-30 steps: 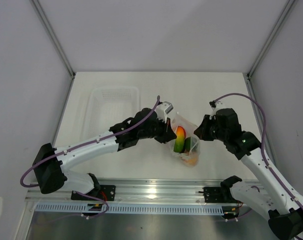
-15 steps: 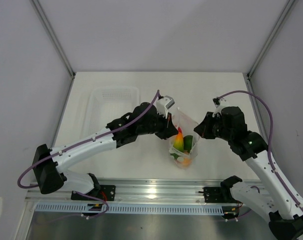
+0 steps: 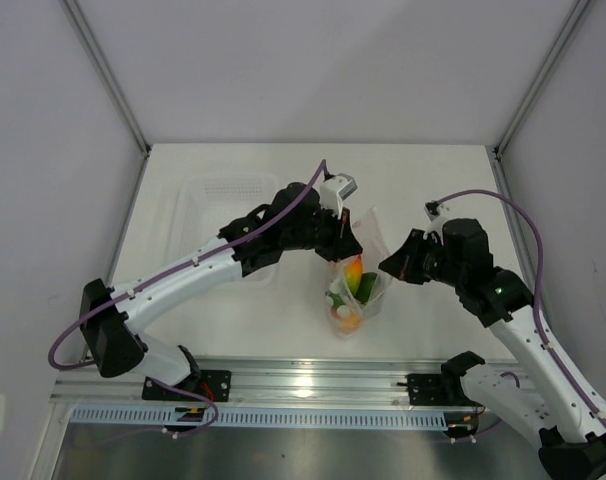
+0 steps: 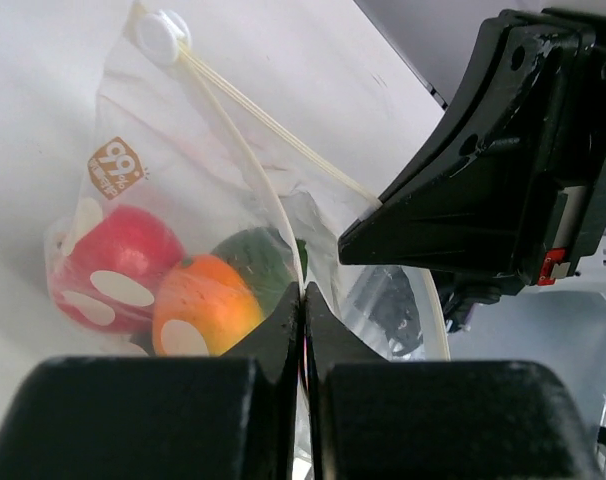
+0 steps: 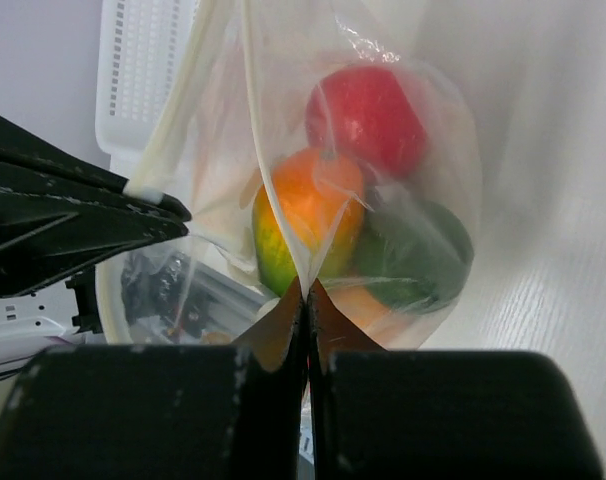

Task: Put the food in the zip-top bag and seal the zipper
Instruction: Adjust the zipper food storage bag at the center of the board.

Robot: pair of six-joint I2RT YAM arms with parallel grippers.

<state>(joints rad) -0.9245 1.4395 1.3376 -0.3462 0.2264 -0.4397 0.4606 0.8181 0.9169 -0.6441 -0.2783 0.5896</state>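
Note:
The transparent zip-top bag [image 3: 357, 285] hangs between my two grippers above the table. Inside it I see a red piece [image 5: 368, 120], the yellow-red mango [image 5: 301, 225], a green piece [image 5: 418, 250] and an orange piece [image 4: 198, 310]; the rest of the food is hidden behind these. My left gripper [image 3: 344, 247] is shut on the bag's edge [image 4: 303, 295]. My right gripper [image 3: 387, 268] is shut on the opposite edge [image 5: 305, 292]. The zipper [image 4: 268, 125] is a cream strip with a white slider [image 4: 163, 35] at its far end, and the mouth gapes between the grippers.
The white perforated tray [image 3: 223, 205] stands at the back left, behind my left arm, and it also shows in the right wrist view [image 5: 143, 70]. The table's near edge and metal rail [image 3: 313, 380] lie just in front of the bag.
My left gripper has moved up and back, and my right gripper has shifted left. The bag now hangs higher and a little further left, and the food has slid to its bottom.

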